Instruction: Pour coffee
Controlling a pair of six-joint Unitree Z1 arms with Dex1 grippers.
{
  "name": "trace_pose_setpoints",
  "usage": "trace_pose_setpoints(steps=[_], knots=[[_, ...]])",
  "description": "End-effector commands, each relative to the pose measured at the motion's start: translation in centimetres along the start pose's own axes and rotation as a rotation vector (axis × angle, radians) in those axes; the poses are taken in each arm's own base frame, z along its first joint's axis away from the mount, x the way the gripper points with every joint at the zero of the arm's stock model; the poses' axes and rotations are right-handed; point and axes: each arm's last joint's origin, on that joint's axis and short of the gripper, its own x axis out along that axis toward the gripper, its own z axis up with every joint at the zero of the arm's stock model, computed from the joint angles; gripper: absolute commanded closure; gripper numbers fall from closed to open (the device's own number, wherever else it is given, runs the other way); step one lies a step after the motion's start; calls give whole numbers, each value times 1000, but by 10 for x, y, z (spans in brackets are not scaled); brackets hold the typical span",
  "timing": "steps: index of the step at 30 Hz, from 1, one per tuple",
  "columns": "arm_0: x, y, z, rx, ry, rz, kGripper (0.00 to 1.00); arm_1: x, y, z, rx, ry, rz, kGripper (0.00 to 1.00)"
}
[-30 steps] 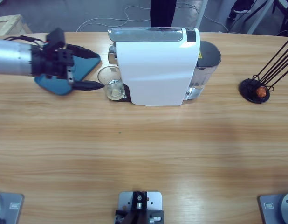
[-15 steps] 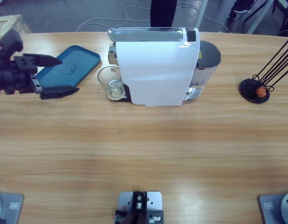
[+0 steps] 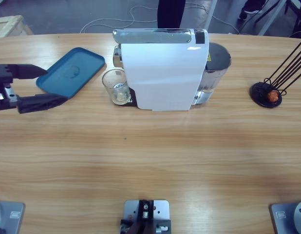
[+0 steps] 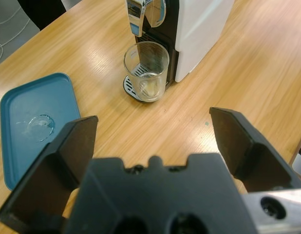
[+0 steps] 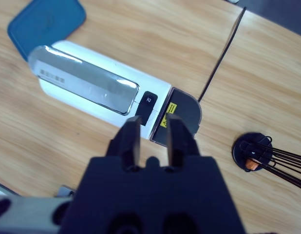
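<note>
The white coffee machine (image 3: 162, 68) stands at the back middle of the table, with a clear glass (image 3: 115, 86) on its drip tray under the spout. My left gripper (image 3: 55, 84) is open at the table's far left, well away from the glass and holding nothing. The left wrist view looks past my left gripper (image 4: 154, 122) at the glass (image 4: 146, 70), which holds only a little liquid at the bottom. My right gripper (image 5: 154, 121) is slightly open and hangs high over the machine (image 5: 92, 92), above its black button end. It does not show in the high view.
A blue tray (image 3: 72, 70) lies left of the glass, beside the left gripper. A dark water tank (image 3: 217, 61) is on the machine's right side. A black wire capsule holder (image 3: 267, 93) with an orange capsule stands at the far right. A person's dark legs (image 3: 170, 13) are behind the table.
My left gripper has drawn back leftward from beside the glass to the table's left edge, and its jaws have stayed wide open. The glass stays under the spout.
</note>
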Motion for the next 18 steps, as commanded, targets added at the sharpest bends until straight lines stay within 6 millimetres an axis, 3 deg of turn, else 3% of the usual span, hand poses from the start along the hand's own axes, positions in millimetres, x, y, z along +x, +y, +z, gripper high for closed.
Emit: trace_pose_setpoints(steps=[1, 9, 18], knots=[[5, 0, -4, -24, 37, -5, 0, 66, 4, 7, -30, 139, 14, 1000], [9, 1, -4, -26, 46, -2, 0, 87, 7, 13, -30, 171, 16, 1000], [17, 3, -5, -32, 67, -7, 0, 90, 6, 10, -30, 207, -1, 1000]])
